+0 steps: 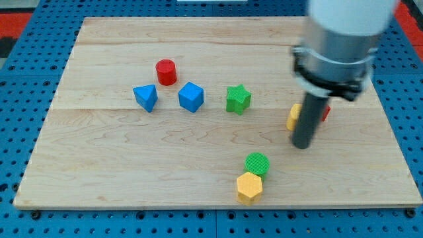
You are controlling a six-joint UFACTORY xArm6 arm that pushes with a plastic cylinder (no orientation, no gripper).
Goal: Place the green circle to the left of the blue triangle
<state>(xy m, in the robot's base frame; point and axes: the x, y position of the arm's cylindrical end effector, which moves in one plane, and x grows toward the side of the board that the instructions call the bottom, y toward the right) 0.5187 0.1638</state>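
The green circle point(257, 163) lies near the view's bottom, right of centre, touching the yellow hexagon point(249, 188) just below it. The blue triangle point(145, 97) sits at the view's left, well away from the green circle. My tip point(302, 145) is on the board to the right of and slightly above the green circle, a short gap from it.
A red cylinder point(166, 71) stands above and right of the blue triangle. A blue cube point(191, 96) is right of the triangle, then a green star point(238, 99). A yellow block point(293, 117) and a red block point(324, 113) are partly hidden behind the rod.
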